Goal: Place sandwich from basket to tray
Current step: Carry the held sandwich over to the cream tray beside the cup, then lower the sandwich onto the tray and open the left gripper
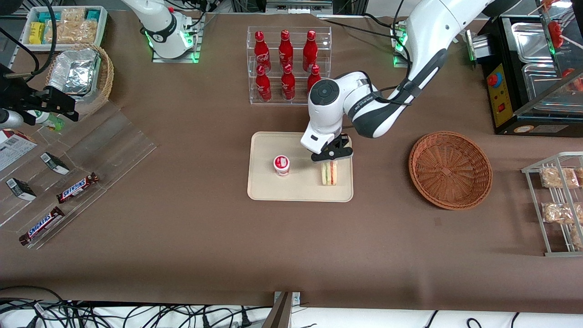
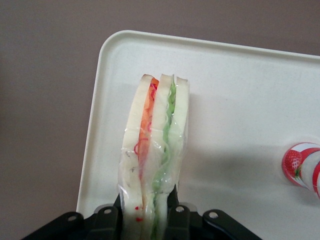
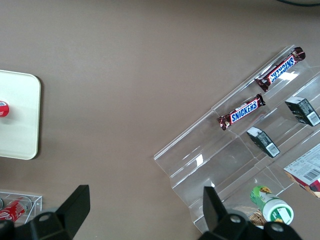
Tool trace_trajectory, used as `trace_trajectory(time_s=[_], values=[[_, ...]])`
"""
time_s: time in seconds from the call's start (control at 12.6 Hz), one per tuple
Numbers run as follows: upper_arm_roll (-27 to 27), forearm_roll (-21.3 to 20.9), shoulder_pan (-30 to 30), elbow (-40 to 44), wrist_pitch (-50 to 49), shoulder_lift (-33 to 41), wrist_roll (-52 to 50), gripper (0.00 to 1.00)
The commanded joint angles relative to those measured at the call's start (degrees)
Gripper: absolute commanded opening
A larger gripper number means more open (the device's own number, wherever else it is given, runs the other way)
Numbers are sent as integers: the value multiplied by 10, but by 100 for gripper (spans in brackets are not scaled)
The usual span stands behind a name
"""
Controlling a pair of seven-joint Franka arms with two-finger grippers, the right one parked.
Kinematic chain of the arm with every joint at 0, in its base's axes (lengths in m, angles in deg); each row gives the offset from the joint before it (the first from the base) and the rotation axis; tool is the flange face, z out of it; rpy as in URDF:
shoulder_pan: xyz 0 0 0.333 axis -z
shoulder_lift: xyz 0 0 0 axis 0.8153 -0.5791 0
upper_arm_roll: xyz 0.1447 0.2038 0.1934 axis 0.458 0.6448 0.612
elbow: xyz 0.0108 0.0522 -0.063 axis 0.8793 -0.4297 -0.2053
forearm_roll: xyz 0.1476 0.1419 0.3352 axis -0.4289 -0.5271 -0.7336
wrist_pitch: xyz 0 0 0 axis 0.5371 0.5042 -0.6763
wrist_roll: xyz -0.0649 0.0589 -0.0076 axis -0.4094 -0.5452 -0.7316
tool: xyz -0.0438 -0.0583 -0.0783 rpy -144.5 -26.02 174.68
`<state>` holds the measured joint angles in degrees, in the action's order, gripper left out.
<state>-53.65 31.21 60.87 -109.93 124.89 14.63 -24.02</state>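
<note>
The sandwich stands on edge on the cream tray, at the tray's end nearest the basket. The left arm's gripper is directly above it, its fingers pressed against the wrapped bread on both sides. In the left wrist view the sandwich reaches out from between the jaws over the tray. The reddish-brown wicker basket sits empty, toward the working arm's end of the table.
A small strawberry yogurt cup stands on the tray beside the sandwich. A clear rack of red bottles stands farther from the front camera than the tray. A wire rack with snack packets lies past the basket. Acrylic shelves with Snickers bars lie toward the parked arm's end.
</note>
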Motion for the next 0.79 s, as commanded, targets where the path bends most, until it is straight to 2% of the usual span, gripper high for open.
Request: trace_trajectory(time_s=[0.0,0.4,0.71], values=[[5,-21,9,17,-4,-12,-11,33],[5,-21,9,16,-5,-16,-13,34],[5,-21,9,16,-6,-21,-14,50]])
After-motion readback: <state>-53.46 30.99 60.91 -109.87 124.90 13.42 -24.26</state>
